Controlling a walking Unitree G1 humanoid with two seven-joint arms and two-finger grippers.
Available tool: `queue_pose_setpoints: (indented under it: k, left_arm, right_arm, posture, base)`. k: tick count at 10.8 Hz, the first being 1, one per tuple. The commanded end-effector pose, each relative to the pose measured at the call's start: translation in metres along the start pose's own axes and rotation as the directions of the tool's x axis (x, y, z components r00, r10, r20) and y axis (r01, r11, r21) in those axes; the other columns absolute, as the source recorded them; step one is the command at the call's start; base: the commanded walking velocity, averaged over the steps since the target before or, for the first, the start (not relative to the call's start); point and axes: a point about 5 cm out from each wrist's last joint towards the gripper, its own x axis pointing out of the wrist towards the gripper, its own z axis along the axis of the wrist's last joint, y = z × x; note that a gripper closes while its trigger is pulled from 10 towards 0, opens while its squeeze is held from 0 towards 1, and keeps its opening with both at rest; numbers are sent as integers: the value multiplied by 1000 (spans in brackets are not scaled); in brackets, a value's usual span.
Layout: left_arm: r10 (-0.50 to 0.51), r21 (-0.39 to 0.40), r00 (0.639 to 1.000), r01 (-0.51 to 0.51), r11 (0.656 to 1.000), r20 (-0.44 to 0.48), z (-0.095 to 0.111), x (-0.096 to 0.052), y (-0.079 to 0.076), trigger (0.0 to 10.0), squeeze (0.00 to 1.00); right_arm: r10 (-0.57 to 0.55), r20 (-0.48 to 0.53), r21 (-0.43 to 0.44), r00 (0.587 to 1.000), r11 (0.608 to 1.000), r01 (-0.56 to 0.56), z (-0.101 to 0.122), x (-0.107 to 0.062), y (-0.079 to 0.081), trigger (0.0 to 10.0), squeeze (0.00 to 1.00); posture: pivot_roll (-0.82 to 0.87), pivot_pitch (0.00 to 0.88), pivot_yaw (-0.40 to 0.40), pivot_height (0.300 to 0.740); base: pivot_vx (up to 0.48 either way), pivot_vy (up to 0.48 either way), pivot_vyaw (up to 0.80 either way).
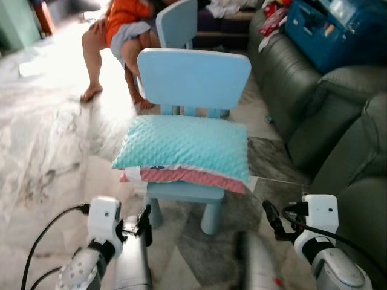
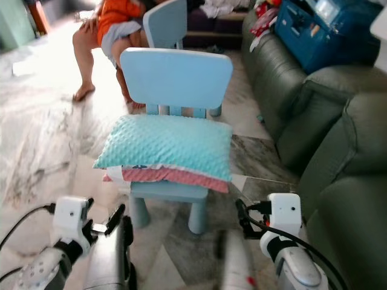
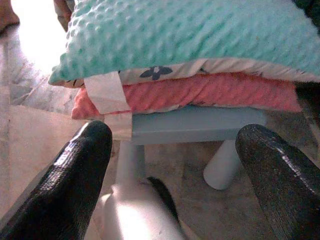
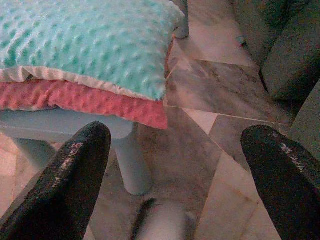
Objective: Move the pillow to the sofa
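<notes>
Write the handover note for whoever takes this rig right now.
Left tool: open, empty, low in front of the chair.
Right tool: open, empty, also short of the chair's front.
Teal pillow lies on top of a pink pillow on the light blue chair's seat. Sofa stands to the robot's right, with a blue case on it.
Done: robot faces the chair.
Left: grip the pillow, lift it, carry it to the sofa.
A person sits behind the chair.

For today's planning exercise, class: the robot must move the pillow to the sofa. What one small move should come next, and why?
Probably reach both arms forward and up to flank the teal pillow. It lies on a pink cushion on the blue chair, and the left gripper and right gripper are open, low and short of it, holding nothing. The sofa waits on the right.
</notes>
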Motion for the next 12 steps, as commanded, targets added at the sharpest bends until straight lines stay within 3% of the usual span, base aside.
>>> queue_pose_setpoints:
  k: [1,4,5,9,12]
  left_arm:
    - [8,16,1000,-8,1000,6,2,-1,0,10000,0]
    - [39,41,999,-39,998,8,2,-1,4,10000,0]
    - [100,67,995,-101,993,23,4,0,11,10000,0]
    - [242,101,961,-256,961,137,25,4,31,10000,0]
    - [311,92,915,-344,935,259,55,17,47,10000,0]
  right_arm:
    - [6,4,-1,1000,1000,-6,1,0,0,10000,0]
    - [16,6,-1,1000,1000,-16,0,2,2,10000,0]
    - [24,16,-3,1000,1000,-24,1,4,2,10000,0]
    - [44,58,-23,997,999,-43,14,12,3,10000,0]
    - [49,176,-60,983,997,-39,46,26,2,10000,0]
  posture:
    - [-100,132,-33,445]
    - [-96,130,-31,395]
    - [-97,131,-31,380]
    - [-99,122,-36,380]
    - [-110,111,-33,380]
  base:
    - [0,0,0]
    - [0,0,0]
    - [0,0,0]
    - [0,0,0]
    - [0,0,0]
